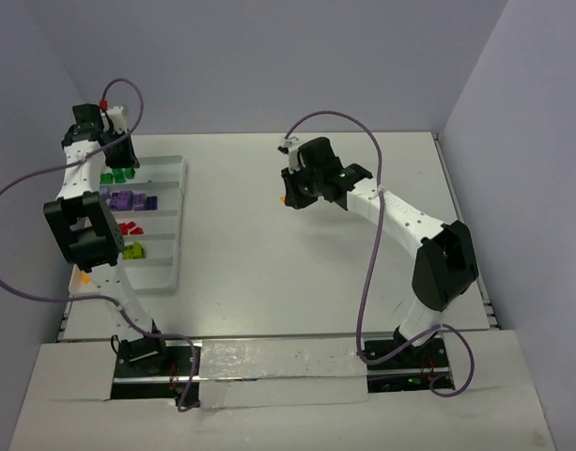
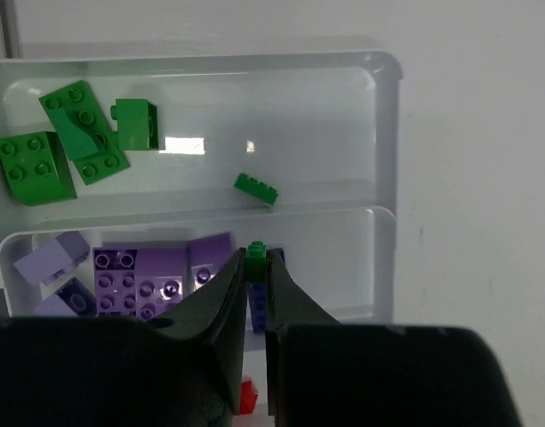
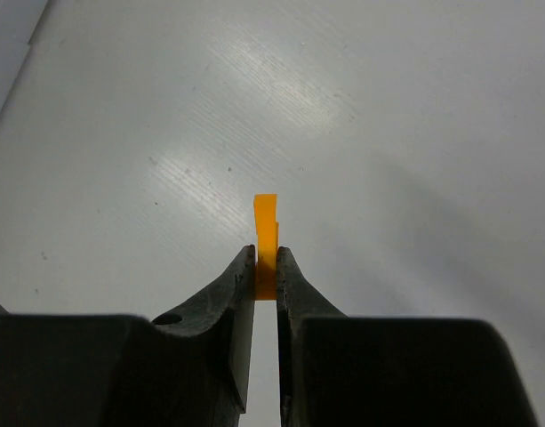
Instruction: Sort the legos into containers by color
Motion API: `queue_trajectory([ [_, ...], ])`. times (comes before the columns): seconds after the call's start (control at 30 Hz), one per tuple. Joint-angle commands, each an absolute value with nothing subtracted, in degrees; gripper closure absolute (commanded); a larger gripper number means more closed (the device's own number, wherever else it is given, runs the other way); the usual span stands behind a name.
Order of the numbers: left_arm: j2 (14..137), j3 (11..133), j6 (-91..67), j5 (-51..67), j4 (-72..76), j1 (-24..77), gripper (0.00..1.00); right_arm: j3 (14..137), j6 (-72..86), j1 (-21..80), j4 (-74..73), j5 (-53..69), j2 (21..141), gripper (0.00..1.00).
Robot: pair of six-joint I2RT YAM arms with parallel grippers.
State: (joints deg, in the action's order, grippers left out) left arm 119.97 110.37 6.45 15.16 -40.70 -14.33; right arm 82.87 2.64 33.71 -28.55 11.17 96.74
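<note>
While both arms have a brick in their grip, only one of them is near where its brick belongs. From above, the left gripper [image 1: 118,155] hangs over the far end of the tray [image 1: 170,235]. The right gripper [image 1: 292,191] is well apart from it, out over the bare table [image 1: 269,282], with the tray off to its left.

Through the left wrist camera, the jaws are pinched together on a small green brick [image 2: 255,256], held at the very tips. Right under the tips is the purple compartment [image 2: 343,258]. The green compartment [image 2: 308,116], with loose green legos [image 2: 59,147] in it, lies just ahead across one ridge, its long axis running crosswise to the fingers. I'd judge the drop calls for a short reach forward.

Through the right wrist camera, the jaws are clamped on an orange brick [image 3: 266,222]. It sticks out ahead of the tips, long axis pointing forward, with only table beneath.
</note>
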Motion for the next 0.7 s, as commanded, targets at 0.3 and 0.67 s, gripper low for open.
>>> queue_trajectory([
  [0.3, 132.66, 121.57, 8.07, 9.54, -35.66, -13.24, 0.99, 85.22, 2.20, 31.96, -29.27, 14.89, 97.21, 1.00],
  [0.67, 138.11, 125.37, 9.35, 5.35, -35.02, -13.18, 0.67, 86.15, 2.25, 31.55, -30.02, 15.56, 98.01, 1.00],
])
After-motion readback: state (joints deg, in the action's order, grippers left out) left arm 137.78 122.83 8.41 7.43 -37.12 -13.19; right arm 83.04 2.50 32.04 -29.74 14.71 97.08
